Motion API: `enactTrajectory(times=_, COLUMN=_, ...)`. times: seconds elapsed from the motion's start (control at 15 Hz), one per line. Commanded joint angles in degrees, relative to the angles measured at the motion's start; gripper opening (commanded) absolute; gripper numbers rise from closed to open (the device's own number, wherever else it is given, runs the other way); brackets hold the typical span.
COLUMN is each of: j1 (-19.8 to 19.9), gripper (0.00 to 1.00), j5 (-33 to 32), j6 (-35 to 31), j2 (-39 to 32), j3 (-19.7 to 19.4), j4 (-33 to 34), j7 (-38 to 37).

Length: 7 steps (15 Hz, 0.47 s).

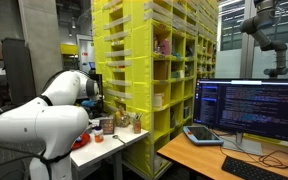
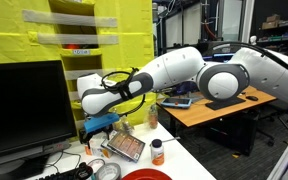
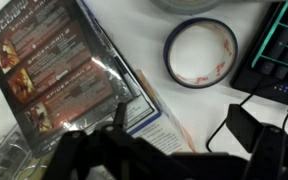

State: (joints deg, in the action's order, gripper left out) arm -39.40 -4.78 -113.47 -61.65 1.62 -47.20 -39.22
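Observation:
My gripper (image 3: pixel 164 150) hangs low over a white table (image 3: pixel 199 105), its dark fingers (image 3: pixel 252 135) spread wide and open, with nothing between them. Directly beneath it lies a white carton, beside a flat box (image 3: pixel 64 70) in shiny plastic wrap, printed with reddish pictures; the carton's corner sits between the jaws. In an exterior view the gripper (image 2: pixel 99 124) hovers above the same carton. A ring of tape (image 3: pixel 200 50) lies on the table just beyond the box.
A black keyboard (image 3: pixel 276 45) with teal lights and a black cable (image 3: pixel 224 120) lie beside the gripper. A small black-capped bottle (image 2: pixel 157 151), a red plate (image 2: pixel 144 174) and a monitor (image 2: pixel 24 108) crowd the table. Yellow shelving (image 1: pixel 144 60) stands behind.

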Motion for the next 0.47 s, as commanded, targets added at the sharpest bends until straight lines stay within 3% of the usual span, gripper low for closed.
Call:
enactTrajectory(times=0.0, j1=-0.60, gripper=1.00, j5=-1.96, j6=-8.85, j2=7.92, j3=-1.52, j4=-13.83, j7=-2.17)
enactTrajectory(times=0.07, j1=-0.60, gripper=1.00, j5=-2.31, j6=-10.73, j2=9.12, j3=-1.78, j4=-16.34, j7=-2.33)
enactTrajectory(times=0.13, j1=-0.20, gripper=1.00, j5=-0.95, j6=-7.11, j2=3.59, j3=-0.77, j4=-7.38, j7=-0.75)
enactTrajectory(times=0.4, j1=-0.19, gripper=1.00, j5=-1.06, j6=-9.93, j2=6.27, j3=-1.35, j4=-12.60, j7=-0.79)
